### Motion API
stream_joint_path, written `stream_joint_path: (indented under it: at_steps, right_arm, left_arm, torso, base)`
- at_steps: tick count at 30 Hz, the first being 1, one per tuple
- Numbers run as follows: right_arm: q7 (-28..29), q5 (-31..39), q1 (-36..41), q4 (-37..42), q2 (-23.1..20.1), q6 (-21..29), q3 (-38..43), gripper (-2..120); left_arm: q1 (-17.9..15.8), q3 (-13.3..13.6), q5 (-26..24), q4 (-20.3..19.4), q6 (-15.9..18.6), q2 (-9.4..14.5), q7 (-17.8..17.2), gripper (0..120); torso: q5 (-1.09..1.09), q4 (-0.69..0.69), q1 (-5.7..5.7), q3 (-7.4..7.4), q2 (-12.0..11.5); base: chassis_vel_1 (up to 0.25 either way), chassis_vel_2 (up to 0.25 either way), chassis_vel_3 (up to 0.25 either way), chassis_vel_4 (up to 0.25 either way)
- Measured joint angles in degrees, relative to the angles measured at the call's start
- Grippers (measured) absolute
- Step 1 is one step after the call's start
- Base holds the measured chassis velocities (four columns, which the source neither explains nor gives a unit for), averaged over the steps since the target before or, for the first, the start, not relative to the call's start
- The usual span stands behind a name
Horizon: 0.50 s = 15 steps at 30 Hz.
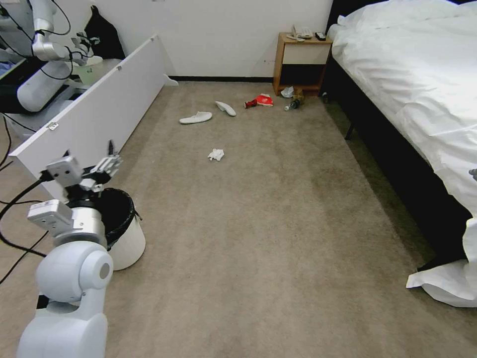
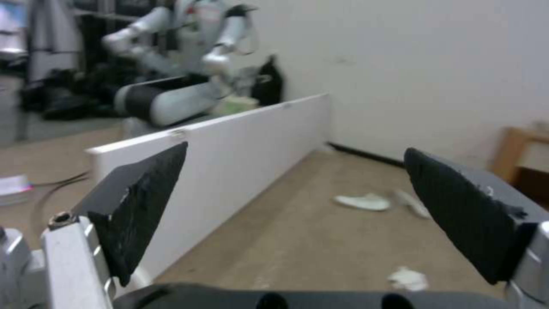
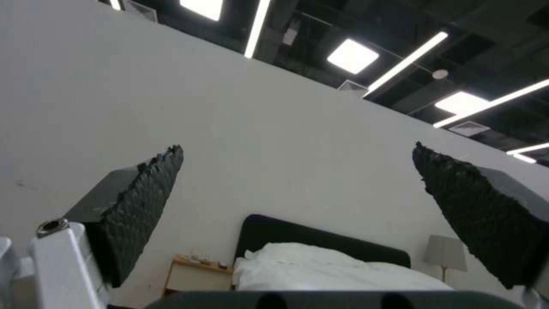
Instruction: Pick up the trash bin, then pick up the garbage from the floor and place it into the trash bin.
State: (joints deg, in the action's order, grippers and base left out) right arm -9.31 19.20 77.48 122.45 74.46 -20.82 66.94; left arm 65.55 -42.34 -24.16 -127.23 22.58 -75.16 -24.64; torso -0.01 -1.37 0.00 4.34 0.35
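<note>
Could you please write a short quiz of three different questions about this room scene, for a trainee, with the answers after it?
1. True or false: the left gripper is closed around the rim of the trash bin.
2. Which litter lies nearest to the robot on the floor? A) crumpled tissue B) red can C) clear bottle
3. Fill in: the two white slippers lie between the white board and the wooden ______.

Key:
1. False. Its fingers are spread apart, above the bin.
2. A
3. nightstand
</note>
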Motion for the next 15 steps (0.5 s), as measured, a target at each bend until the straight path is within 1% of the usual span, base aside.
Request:
stream_joint_path:
  at_steps: [2, 3, 4, 5, 7, 8, 10, 11, 13, 14, 15]
  right_arm:
    - [0.0, -0.2, -0.1, -0.1, 0.1, 0.0, -0.1, 100]
    - [0.0, -0.2, -0.1, -0.1, 0.1, 0.0, -0.1, 100]
    - [0.0, -0.2, -0.1, -0.2, 0.1, 0.0, -0.2, 100]
    - [0.0, -0.2, -0.1, -0.2, 0.1, 0.0, -0.2, 100]
    - [-0.1, -0.4, -0.1, -0.2, 0.1, 0.0, -0.2, 100]
    - [-0.1, -0.4, -0.1, -0.2, 0.1, 0.0, -0.2, 100]
    - [-0.1, -0.4, -0.1, -0.2, 0.2, -0.1, -0.2, 100]
    - [-0.1, -0.4, -0.1, -0.2, 0.2, -0.1, -0.2, 100]
    - [-0.1, -0.5, -0.1, -0.2, 0.2, -0.1, -0.3, 100]
    - [-0.1, -0.5, -0.1, -0.2, 0.2, -0.1, -0.3, 100]
    - [-0.1, -0.5, -0.1, -0.2, 0.2, -0.1, -0.3, 100]
  left_arm:
    - [-0.2, -1.5, -0.9, 0.2, 1.8, 0.3, -2.0, 100]
    - [-0.2, -1.5, -0.9, 0.2, 1.8, 0.3, -2.0, 100]
    - [-0.3, -2.0, -1.6, 0.1, 2.8, 0.5, -3.2, 100]
    - [-0.3, -2.0, -1.6, 0.1, 2.8, 0.5, -3.2, 100]
    - [-0.5, -3.1, -3.2, -0.1, 4.8, 0.7, -5.4, 100]
    - [-0.5, -3.1, -3.2, -0.1, 4.8, 0.7, -5.4, 100]
    - [-0.5, -3.4, -4.3, -0.5, 6.3, 0.9, -6.8, 100]
    - [-0.5, -3.4, -4.3, -0.5, 6.3, 0.9, -6.8, 100]
    - [-0.7, -3.7, -6.3, -1.1, 9.3, 1.3, -10.0, 100]
    - [-0.7, -3.7, -6.3, -1.1, 9.3, 1.3, -10.0, 100]
    - [-0.7, -4.0, -6.8, -1.3, 10.6, 1.4, -11.3, 100]
  torso:
    - [0.0, 0.0, 0.0, 0.0, 0.0]
    - [0.0, 0.0, 0.0, 0.0, 0.0]
    - [0.0, 0.0, 0.0, 0.0, 0.0]
    - [0.0, 0.0, 0.0, 0.0, 0.0]
    - [0.0, 0.0, 0.0, 0.0, 0.0]
    - [0.0, 0.0, 0.0, 0.0, 0.0]
    - [0.0, 0.0, 0.0, 0.0, 0.0]
    - [0.0, 0.0, 0.0, 0.0, 0.0]
    - [0.0, 0.0, 0.0, 0.0, 0.0]
    - [0.0, 0.0, 0.0, 0.0, 0.0]
    - [0.01, 0.0, 0.0, 0.0, 0.0]
  base:
    - [0.0, 0.0, 0.0, 0.0]
    - [0.0, 0.0, 0.0, 0.0]
    - [0.0, 0.0, 0.0, 0.0]
    - [0.0, 0.0, 0.0, 0.0]
    - [0.0, 0.0, 0.0, 0.0]
    - [0.0, 0.0, 0.0, 0.0]
    - [0.0, 0.0, 0.0, 0.0]
    - [0.0, 0.0, 0.0, 0.0]
    - [0.0, 0.0, 0.0, 0.0]
    - [0.0, 0.0, 0.0, 0.0]
    - [0.0, 0.0, 0.0, 0.0]
